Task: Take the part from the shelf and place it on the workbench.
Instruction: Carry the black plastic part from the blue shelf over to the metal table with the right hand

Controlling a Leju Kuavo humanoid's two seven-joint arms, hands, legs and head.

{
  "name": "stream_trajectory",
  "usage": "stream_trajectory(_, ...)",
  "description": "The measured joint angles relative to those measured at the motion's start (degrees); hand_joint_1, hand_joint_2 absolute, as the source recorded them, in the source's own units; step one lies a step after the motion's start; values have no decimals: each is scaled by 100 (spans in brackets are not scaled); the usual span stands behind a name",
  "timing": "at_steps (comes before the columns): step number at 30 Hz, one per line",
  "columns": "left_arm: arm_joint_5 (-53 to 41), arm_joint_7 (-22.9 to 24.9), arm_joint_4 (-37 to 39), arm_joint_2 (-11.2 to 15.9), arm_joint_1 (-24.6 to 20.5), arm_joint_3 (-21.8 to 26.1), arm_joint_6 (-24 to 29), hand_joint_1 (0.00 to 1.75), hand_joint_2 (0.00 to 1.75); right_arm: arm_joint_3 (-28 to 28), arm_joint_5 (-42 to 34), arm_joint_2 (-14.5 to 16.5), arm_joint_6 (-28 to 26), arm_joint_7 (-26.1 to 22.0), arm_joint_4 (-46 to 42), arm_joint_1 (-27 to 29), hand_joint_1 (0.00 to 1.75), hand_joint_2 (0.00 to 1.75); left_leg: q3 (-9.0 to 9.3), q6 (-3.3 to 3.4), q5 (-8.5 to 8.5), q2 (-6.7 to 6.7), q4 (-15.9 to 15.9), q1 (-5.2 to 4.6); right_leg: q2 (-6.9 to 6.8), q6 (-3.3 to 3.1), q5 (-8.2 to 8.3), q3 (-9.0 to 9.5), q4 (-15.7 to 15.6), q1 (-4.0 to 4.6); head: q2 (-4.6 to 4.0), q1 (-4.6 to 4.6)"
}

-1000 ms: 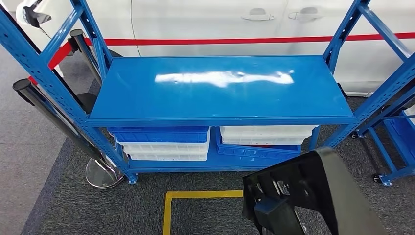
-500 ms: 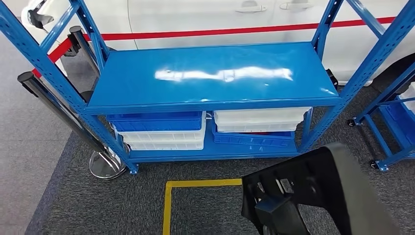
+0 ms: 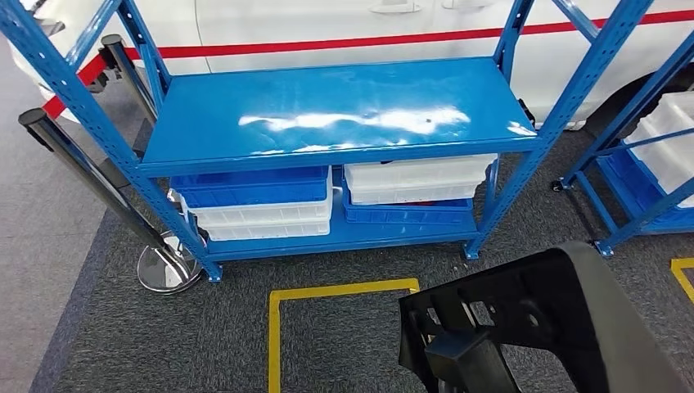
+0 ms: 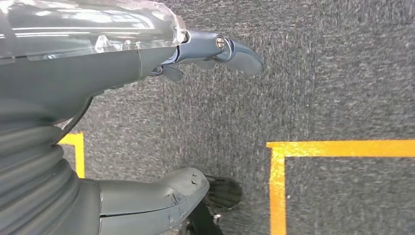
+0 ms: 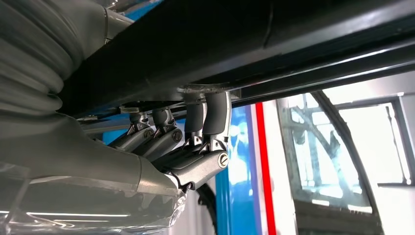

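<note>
The right robot hand [image 5: 191, 147] stays clamped on the black part [image 3: 540, 327] at five o'clock; the left robot hand [image 4: 147, 122] hangs with fingers apart. The view has swung rightward since a second ago, so the blue shelf [image 3: 327, 115] sits further left: the carry looks underway.

Head view high, facing down at shelf [image 3: 327, 115]. Left wrist close above carpet [image 4: 318, 73]; both share yellow floor line [image 3: 327, 291].

Shelf [image 3: 327, 110]: blue painted metal, top glossy w/ glare streaks. Part [image 3: 540, 323]: black plastic, matt, ribbed inside. Bins [image 3: 254, 205]: blue and white plastic, smooth. Floor carpet [image 3: 344, 344]: dark grey, rough weave, yellow tape lines. Post base [image 3: 168, 270]: polished metal. Right hand [image 5: 161, 147]: grey, smooth, w/ a ribbed wrist cover.
</note>
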Motion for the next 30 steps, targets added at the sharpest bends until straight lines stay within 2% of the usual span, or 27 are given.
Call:
stream_trajectory(1, -1, 2, 0, -14, -4, -1, 3, 0, 175, 0, -2, -1, 1, 7, 0, 6, 175, 175, -43, -11, 16, 70, 25, 4, -20, 27, -28, 35, 97, -23, 0, 1)
stream_trajectory(2, -1, 3, 0, -28, -12, -1, 3, 0, 175, 0, -4, -1, 3, 11, -1, 10, 175, 175, -79, -26, 21, 132, 57, 11, -52, 51, 51, 190, -45, -47, 0, 3)
stream_trajectory(3, -2, 3, 0, -41, -21, -2, 3, 0, 175, 0, -5, -1, 4, 13, -1, 14, 175, 175, -106, -49, 15, 188, 100, 21, -121, 71, 193, 450, -388, -70, 0, 2)
stream_trajectory(4, -2, 4, -1, -51, -29, -3, 3, 0, 175, 0, -5, -1, 5, 14, -2, 13, 175, 175, -130, -79, -1, 238, 150, 25, -246, 81, 294, 722, -797, -81, 0, 4)
stream_trajectory(5, 0, 4, -1, -57, -36, -3, 3, 0, 175, 0, -7, -1, 9, 16, -3, 11, 175, 175, -153, -119, -28, 282, 213, 19, -335, 56, 369, 925, -1132, -76, 0, 4)
stream_trajectory(6, 4, 4, -2, -59, -46, -4, -1, 0, 175, 0, -12, -1, 12, 19, -4, 11, 175, 175, -167, -159, -48, 321, 263, 8, -400, 16, 395, 1040, -1340, -63, 0, -6)
stream_trajectory(7, 9, 5, -2, -59, -56, -4, -9, 0, 175, 0, -18, -1, 16, 24, -5, 12, 175, 175, -177, -194, -58, 358, 297, -2, -414, -38, 380, 1055, -1406, -39, 0, -16)
stream_trajectory(9, 18, 6, -1, -67, -83, -5, -35, 0, 175, 0, -32, -1, 21, 33, -7, 24, 175, 175, -181, -257, -64, 412, 322, 7, -308, -145, 413, 1003, -1392, -17, 0, -37)
stream_trajectory(11, 19, 5, 0, -74, -97, -6, -54, 0, 175, 1, -38, 1, 28, 40, -8, 28, 175, 175, -246, -314, -210, 244, 475, 41, -214, -227, 459, 965, -1408, -23, 0, -54)
stream_trajectory(13, 19, 2, 0, -74, -87, -5, -58, 0, 175, 2, -40, 2, 40, 44, -9, 28, 175, 175, -500, -342, -582, -30, 1067, 58, -113, -285, 496, 928, -1416, -21, 0, -83)
stream_trajectory(14, 20, 2, 0, -73, -75, -4, -60, 0, 175, 2, -42, 2, 44, 46, -8, 28, 175, 175, -680, -342, -766, -100, 1474, 59, -52, -305, 510, 908, -1413, -9, 0, -90)
stream_trajectory(15, 20, 2, 0, -72, -65, -4, -60, 0, 175, 2, -45, 2, 46, 47, -8, 30, 175, 175, -832, -334, -873, -127, 1811, 57, 15, -319, 520, 894, -1410, 6, 0, -92)
stream_trajectory(16, 19, 2, 0, -72, -59, -4, -62, 0, 175, 2, -48, 2, 47, 48, -7, 31, 175, 175, -907, -319, -867, -139, 1970, 56, 88, -326, 528, 886, -1406, 20, 0, -93)
stream_trajectory(17, 18, 2, 0, -73, -56, -4, -64, 0, 175, 2, -52, 2, 48, 49, -7, 33, 175, 175, -874, -294, -741, -151, 1891, 54, 163, -328, 533, 888, -1401, 33, 0, -92)
stream_trajectory(18, 16, 2, 0, -73, -57, -4, -66, 0, 175, 2, -57, 2, 48, 49, -7, 34, 175, 175, -741, -259, -529, -198, 1594, 50, 240, -327, 536, 896, -1396, 44, 0, -93)
stream_trajectory(20, 15, 2, -1, -64, -55, -5, -69, 0, 175, 2, -62, 2, 50, 49, -8, 31, 175, 175, -414, -172, -158, -464, 831, 40, 383, -306, 549, 900, -1384, 49, 0, -81)
stream_trajectory(21, 15, 1, -1, -61, -52, -5, -72, 0, 175, 3, -64, 3, 51, 50, -8, 30, 175, 175, -306, -142, -76, -583, 566, 30, 449, -281, 564, 881, -1377, 43, 0, -82)
stream_trajectory(22, 15, 1, -1, -57, -52, -6, -76, 0, 175, 3, -65, 5, 53, 52, -8, 31, 175, 175, -263, -124, -67, -656, 439, 20, 512, -248, 585, 850, -1372, 29, 0, -85)
stream_trajectory(24, 15, -1, -1, -59, -66, -6, -89, 0, 175, 4, -67, 10, 55, 56, -9, 41, 175, 175, -248, -110, -54, -579, 358, 10, 631, -157, 638, 786, -1385, 12, 0, -99)
stream_trajectory(25, 15, -2, -1, -62, -76, -6, -97, 0, 175, 4, -69, 12, 55, 57, -10, 49, 175, 175, -242, -95, -22, -510, 318, 19, 586, -122, 637, 757, -1372, 13, 0, -99)
stream_trajectory(26, 15, -3, -1, -66, -82, -6, -105, 0, 175, 3, -69, 11, 55, 57, -13, 52, 175, 175, -236, -69, 15, -433, 273, 32, 467, -95, 573, 705, -1295, 22, 0, -86)
stream_trajectory(27, 15, -5, -1, -70, -79, -6, -113, 0, 175, 3, -69, 11, 57, 58, -15, 51, 175, 175, -236, -47, 47, -347, 232, 44, 310, -76, 437, 609, -1106, 32, 0, -72)
stream_trajectory(28, 16, -6, -1, -73, -70, -6, -116, 0, 175, 3, -70, 10, 58, 60, -16, 49, 175, 175, -243, -31, 61, -256, 219, 43, 137, -64, 245, 468, -810, 31, 0, -57)
stream_trajectory(29, 16, -7, -1, -73, -58, -6, -119, 0, 175, 3, -71, 10, 60, 62, -17, 46, 175, 175, -261, -20, 64, -166, 223, 37, 44, -47, 43, 295, -443, 28, 0, -44)
stream_trajectory(30, 16, -5, -1, -73, -48, -6, -120, 0, 175, 3, -72, 10, 61, 64, -16, 47, 175, 175, -278, -20, 64, -73, 231, 31, 6, -30, -100, 145, -109, 20, 0, -40)
